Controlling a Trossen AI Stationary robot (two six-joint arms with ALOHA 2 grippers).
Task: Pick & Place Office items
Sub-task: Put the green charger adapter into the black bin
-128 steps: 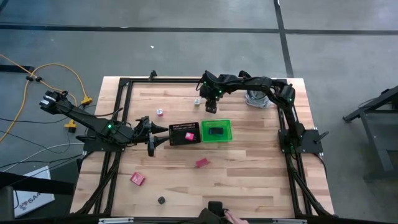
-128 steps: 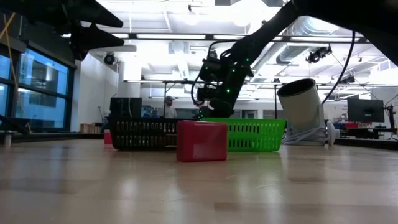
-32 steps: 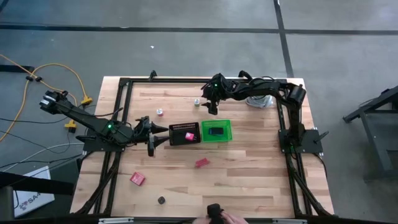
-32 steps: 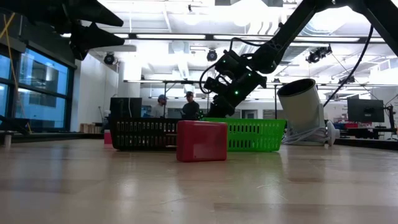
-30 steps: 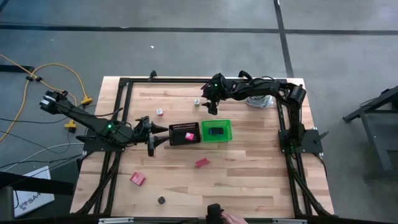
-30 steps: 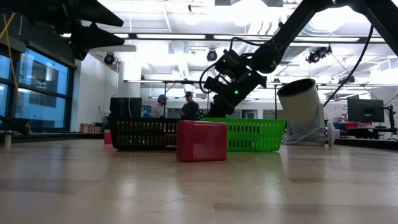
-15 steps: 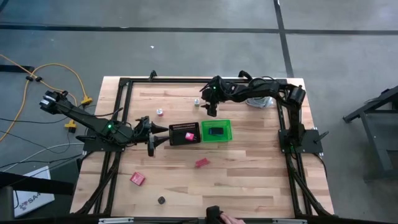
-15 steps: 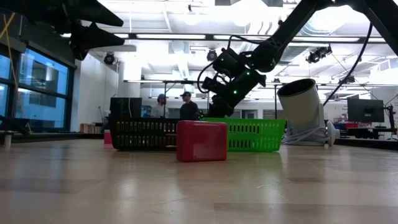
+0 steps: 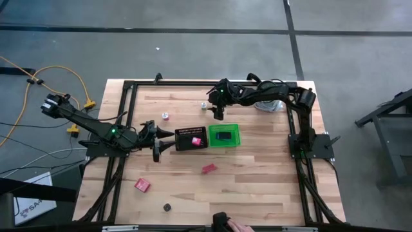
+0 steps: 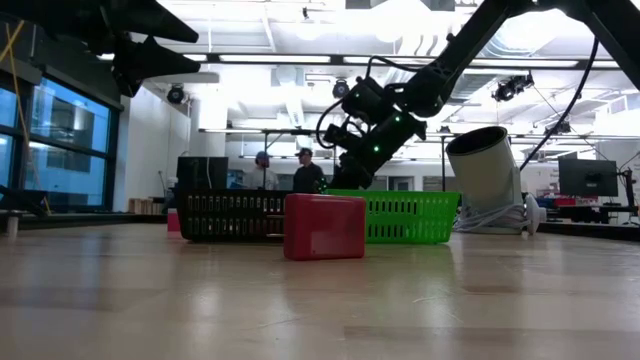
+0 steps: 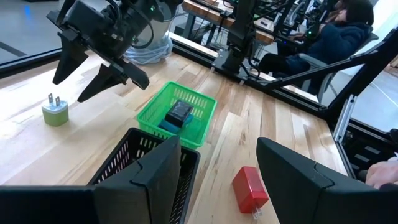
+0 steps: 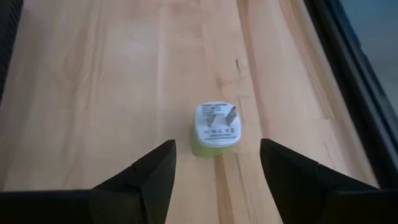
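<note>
The office items lie scattered on the table. A green plug with a white face (image 12: 214,129) stands upright at the far middle (image 9: 203,106). A small pink-and-white bit (image 9: 165,116), a red block (image 9: 208,168), a pink-red block (image 9: 142,185) and a black bit (image 9: 167,207) rest elsewhere. A black item (image 11: 179,112) lies in the green bin (image 9: 235,137). My right gripper (image 12: 214,168) hangs open just short of the plug, fingers slanting down, touching nothing. My left gripper (image 11: 217,168) waits open beside the black mesh tray (image 9: 191,138).
A shiny silver round object (image 9: 267,103) lies at the far right. The black frame rails (image 9: 129,103) run along the table's edges. A person's hand (image 9: 226,225) shows at the near edge. People stand in the room behind the table.
</note>
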